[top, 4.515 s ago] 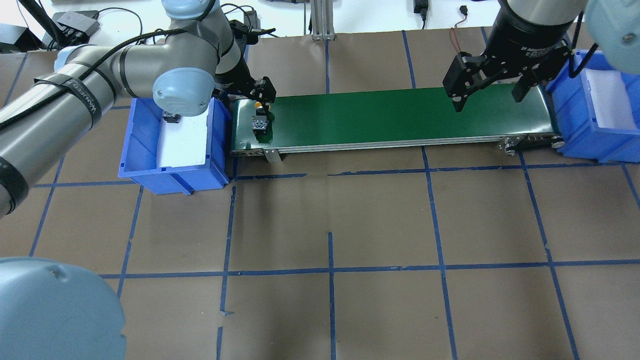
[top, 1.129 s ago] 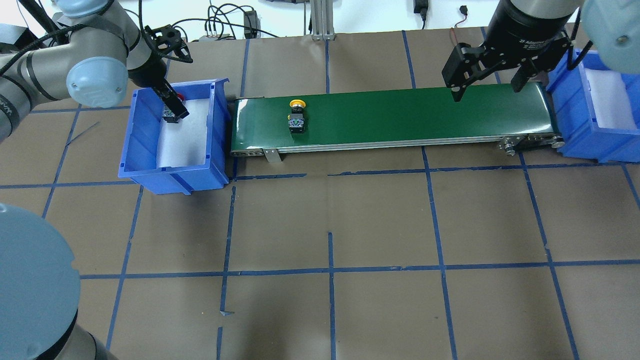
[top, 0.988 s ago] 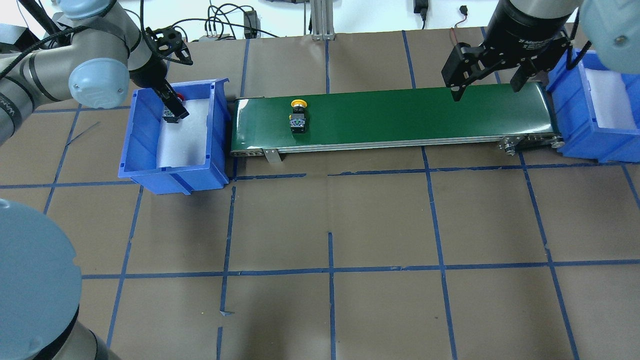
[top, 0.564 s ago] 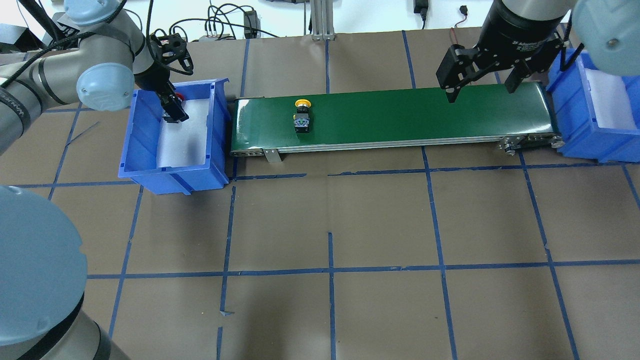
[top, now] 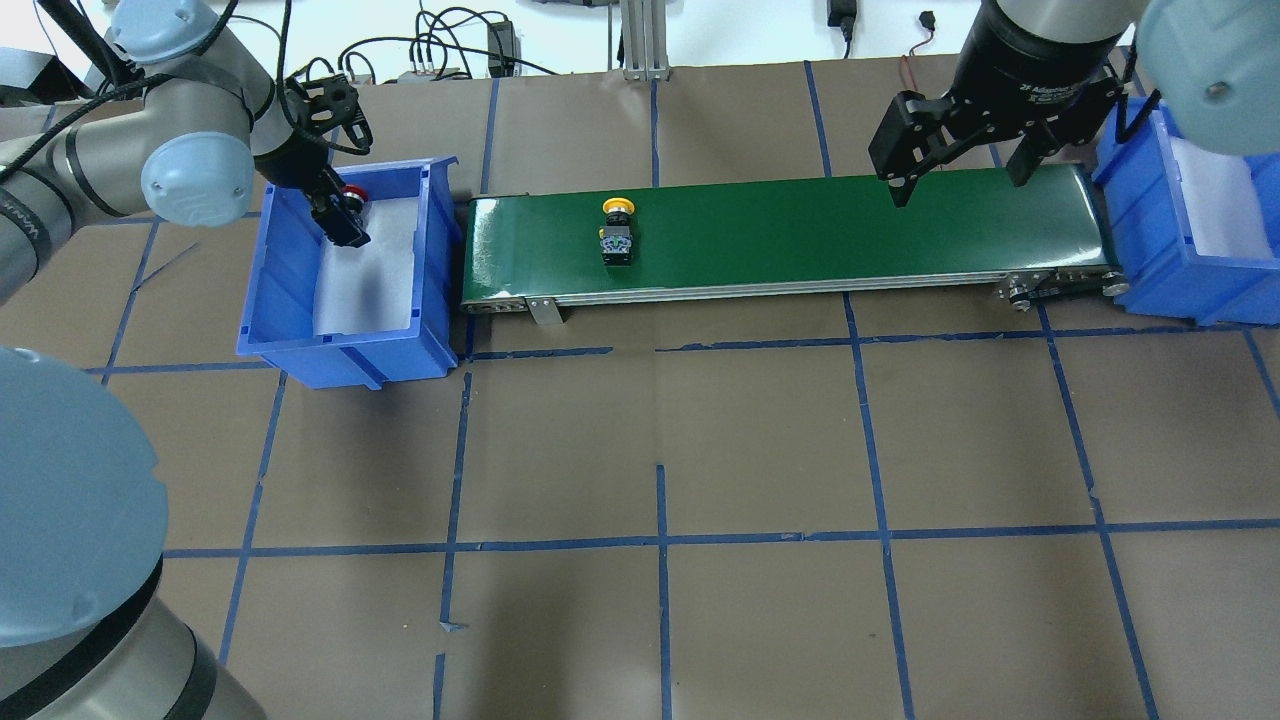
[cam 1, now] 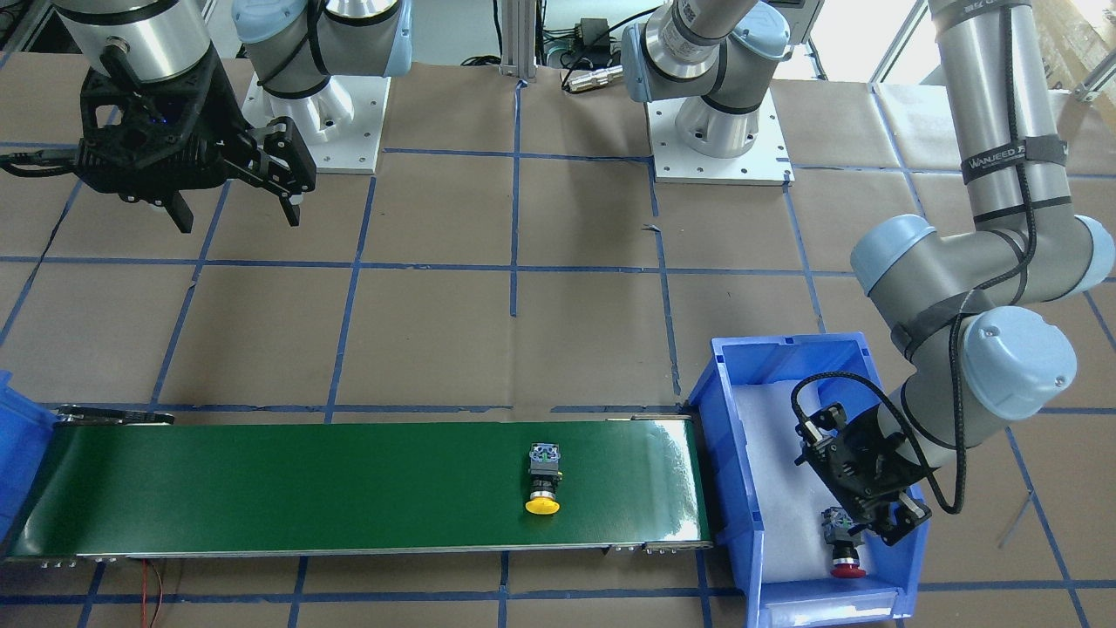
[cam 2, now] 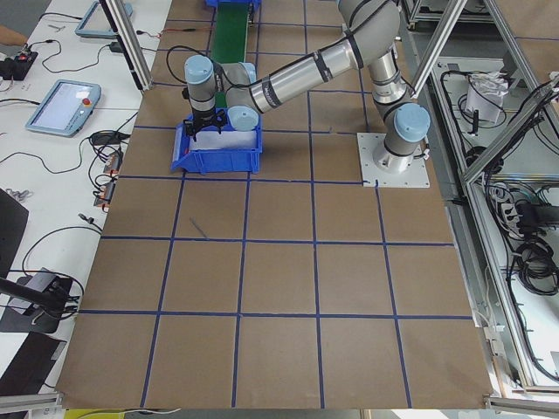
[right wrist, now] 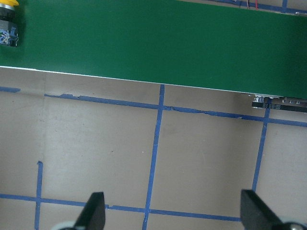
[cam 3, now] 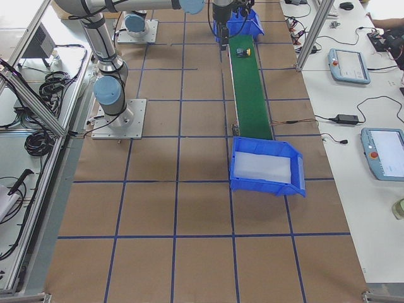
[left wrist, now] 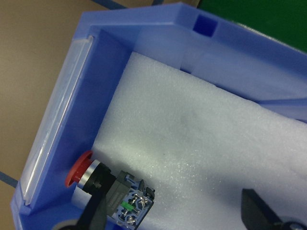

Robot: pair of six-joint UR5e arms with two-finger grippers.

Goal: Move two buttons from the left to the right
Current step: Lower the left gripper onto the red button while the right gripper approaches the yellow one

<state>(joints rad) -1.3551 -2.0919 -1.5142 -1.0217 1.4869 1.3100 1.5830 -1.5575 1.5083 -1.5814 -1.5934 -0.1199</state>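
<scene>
The left gripper point(left wrist: 172, 211) hung above the left blue bin point(top: 268, 290) with its fingers point(left wrist: 91, 215) spread wide, gripping nothing. The red button point(left wrist: 108, 189) lay on its side on the white foam liner point(left wrist: 201, 134) below them, nearer one finger than the other. The right gripper point(top: 958, 182) hung spread and empty above the floor beside the green conveyor belt point(top: 800, 235). The yellow button point(top: 617, 232) lay on that belt, well apart from the right gripper and nearer the left gripper.
</scene>
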